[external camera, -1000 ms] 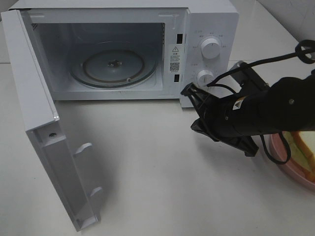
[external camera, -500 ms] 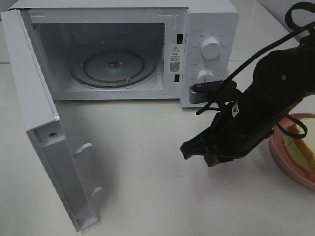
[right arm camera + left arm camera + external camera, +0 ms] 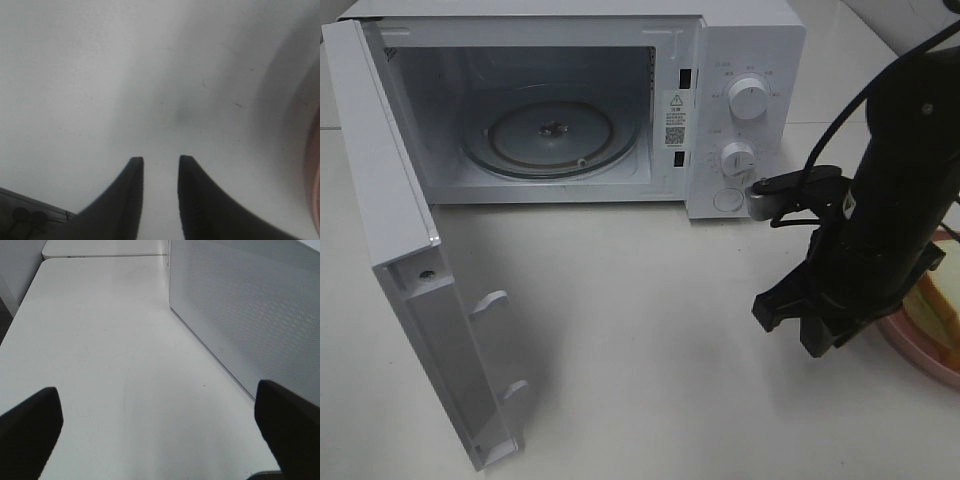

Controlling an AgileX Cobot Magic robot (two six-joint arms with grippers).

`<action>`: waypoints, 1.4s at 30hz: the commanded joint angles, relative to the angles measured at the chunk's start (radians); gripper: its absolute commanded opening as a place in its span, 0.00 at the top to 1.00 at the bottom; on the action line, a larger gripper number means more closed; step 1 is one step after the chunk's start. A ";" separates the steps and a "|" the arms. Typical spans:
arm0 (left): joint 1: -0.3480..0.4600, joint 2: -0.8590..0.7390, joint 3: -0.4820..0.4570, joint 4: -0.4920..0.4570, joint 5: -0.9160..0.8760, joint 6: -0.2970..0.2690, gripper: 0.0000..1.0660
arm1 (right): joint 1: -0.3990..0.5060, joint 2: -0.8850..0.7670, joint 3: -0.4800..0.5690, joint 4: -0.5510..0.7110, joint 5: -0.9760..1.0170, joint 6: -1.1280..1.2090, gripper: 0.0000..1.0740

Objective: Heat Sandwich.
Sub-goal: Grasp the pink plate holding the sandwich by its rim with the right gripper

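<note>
The sandwich (image 3: 939, 308) lies on a round pink plate (image 3: 918, 352) at the table's far right edge, partly cut off by the frame and by my right arm. My right gripper (image 3: 800, 325) points down at the table just left of the plate. In the right wrist view its fingers (image 3: 161, 159) stand slightly apart with only bare table between them, and the plate's rim (image 3: 315, 165) shows at the side. The white microwave (image 3: 745, 60) stands at the back with its door (image 3: 410, 260) swung wide open and its glass turntable (image 3: 552, 135) bare. My left gripper (image 3: 156, 387) is wide open and holds nothing.
The open door juts toward the front left of the table. The microwave's perforated side wall (image 3: 250, 305) stands close beside my left gripper. Two knobs (image 3: 748, 98) and a button sit on the control panel, near my right arm's cable.
My right arm has swung away from the microwave's control panel, right and down toward the plate. Its fingers, shut before, have parted a little. The left gripper has stayed wide open.
</note>
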State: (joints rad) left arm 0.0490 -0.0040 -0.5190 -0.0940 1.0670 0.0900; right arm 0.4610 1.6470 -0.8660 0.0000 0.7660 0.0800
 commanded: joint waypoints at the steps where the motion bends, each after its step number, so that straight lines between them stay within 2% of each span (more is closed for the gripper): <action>1: 0.000 -0.019 -0.002 0.001 -0.002 -0.004 0.06 | -0.041 -0.071 -0.004 0.000 0.032 -0.060 0.43; 2: 0.000 -0.019 -0.002 0.000 -0.002 -0.004 0.06 | -0.052 -0.088 -0.004 -0.005 0.032 -0.068 0.36; 3: 0.000 -0.019 -0.002 0.000 -0.002 -0.004 0.06 | -0.052 -0.088 -0.004 -0.005 0.032 -0.068 0.36; 6: 0.000 -0.019 -0.002 0.000 -0.002 -0.004 0.06 | -0.100 -0.137 -0.004 -0.042 0.052 -0.080 0.11; 9: 0.000 -0.019 -0.002 0.000 -0.002 -0.004 0.06 | -0.126 -0.144 -0.004 -0.067 0.080 -0.080 0.05; 16: 0.000 -0.019 -0.002 0.000 -0.002 -0.004 0.06 | -0.192 -0.144 -0.004 -0.091 0.072 -0.064 0.08; 32: 0.000 -0.019 -0.002 0.000 -0.002 -0.004 0.06 | -0.192 -0.023 -0.002 -0.129 -0.013 0.032 0.13; 42: 0.000 -0.019 -0.002 0.000 -0.002 -0.004 0.06 | -0.192 0.017 0.084 -0.160 -0.157 0.066 0.15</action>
State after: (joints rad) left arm 0.0490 -0.0040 -0.5190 -0.0940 1.0670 0.0900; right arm 0.2740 1.6550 -0.7980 -0.1400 0.6330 0.1290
